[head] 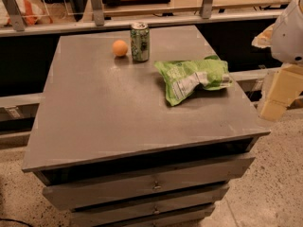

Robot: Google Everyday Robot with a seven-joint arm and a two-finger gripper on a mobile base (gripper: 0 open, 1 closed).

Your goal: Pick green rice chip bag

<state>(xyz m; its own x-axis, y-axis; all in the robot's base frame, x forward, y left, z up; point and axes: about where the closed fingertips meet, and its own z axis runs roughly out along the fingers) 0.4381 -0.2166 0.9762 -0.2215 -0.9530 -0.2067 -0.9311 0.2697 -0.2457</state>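
The green rice chip bag (193, 78) lies crumpled on the right part of the grey cabinet top (109, 108). It is shiny light green with a white printed panel facing up. My gripper (273, 107) hangs at the right edge of the view, beyond the cabinet's right side and higher than the bag. It is apart from the bag and holds nothing that I can see. The arm's white shell (289, 32) shows above it.
An upright green-and-white drink can (140, 41) and a small orange ball (120, 48) stand at the back of the top, left of the bag. The cabinet has drawers (151, 183) in front. A railing with glass panels (142, 20) runs behind it.
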